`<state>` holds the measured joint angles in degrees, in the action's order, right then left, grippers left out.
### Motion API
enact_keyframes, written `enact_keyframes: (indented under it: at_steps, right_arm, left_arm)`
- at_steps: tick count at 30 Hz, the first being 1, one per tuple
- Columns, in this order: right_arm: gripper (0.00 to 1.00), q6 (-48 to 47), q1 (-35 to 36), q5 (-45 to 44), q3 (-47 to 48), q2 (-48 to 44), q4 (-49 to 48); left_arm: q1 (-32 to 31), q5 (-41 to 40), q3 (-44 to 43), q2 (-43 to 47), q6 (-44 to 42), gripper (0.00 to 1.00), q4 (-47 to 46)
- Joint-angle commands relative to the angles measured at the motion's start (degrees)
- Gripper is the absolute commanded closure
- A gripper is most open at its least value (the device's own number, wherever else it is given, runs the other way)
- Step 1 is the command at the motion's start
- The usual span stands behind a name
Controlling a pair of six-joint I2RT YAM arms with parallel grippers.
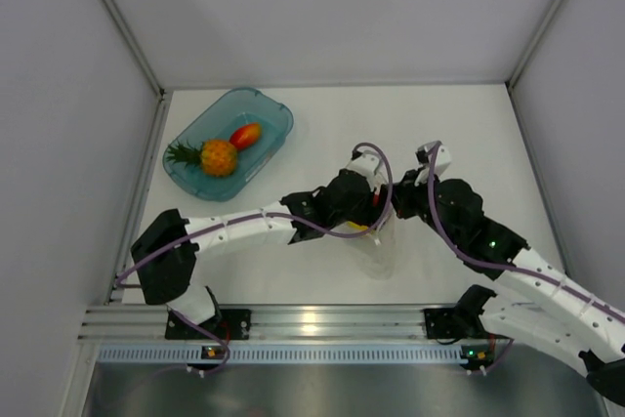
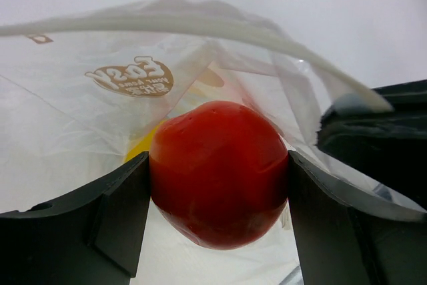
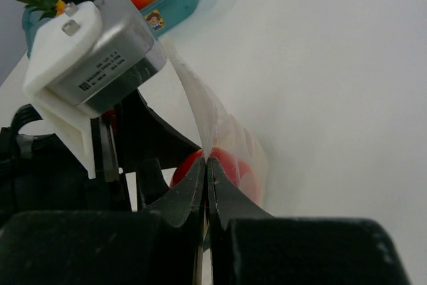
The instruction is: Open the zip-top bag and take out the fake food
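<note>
Your left gripper [image 2: 220,173] is inside the bag [image 2: 73,131], jaws clamped on a red fruit [image 2: 219,158]. The right gripper [image 3: 207,165] is pinched shut on the bag's rim. The smooth fruit can slip, or the thin rim can pull free and the bag will drag along. Count: one bag holding one red fruit and one lemon [image 2: 140,146]; farther off, one tray [image 1: 273,109] with one pineapple [image 1: 217,157] and one red-orange fruit [image 1: 245,135]

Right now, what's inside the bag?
A red fruit, clamped by the left gripper, sits in the open bag. A yellow piece peeks out behind it, mostly covered. The right gripper pinches the bag's edge. Anything deeper is hidden.
</note>
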<state>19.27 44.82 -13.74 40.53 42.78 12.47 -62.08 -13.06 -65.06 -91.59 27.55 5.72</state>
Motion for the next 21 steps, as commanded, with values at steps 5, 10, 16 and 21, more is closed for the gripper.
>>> enact_keyframes:
  at_steps: [5,10,16,21]
  right_arm:
    - [1.0,0.5,-0.4,-2.3,0.5,1.2,-1.3]
    - [1.0,0.7,-0.2,-3.3,0.9,1.6,-0.9]
    - [1.0,0.7,0.2,-6.3,2.4,2.0,1.1]
    - [1.0,0.0,0.2,-11.1,2.6,3.3,2.2]
  left_arm:
    - [-0.2,2.4,-4.5,4.8,3.4,1.0,0.7]
    - [-0.2,2.3,-7.4,5.2,3.5,1.0,2.2]
    - [-0.2,1.5,-10.9,5.3,2.2,1.0,3.7]
    - [-0.2,1.3,-9.7,8.2,2.2,1.0,3.7]
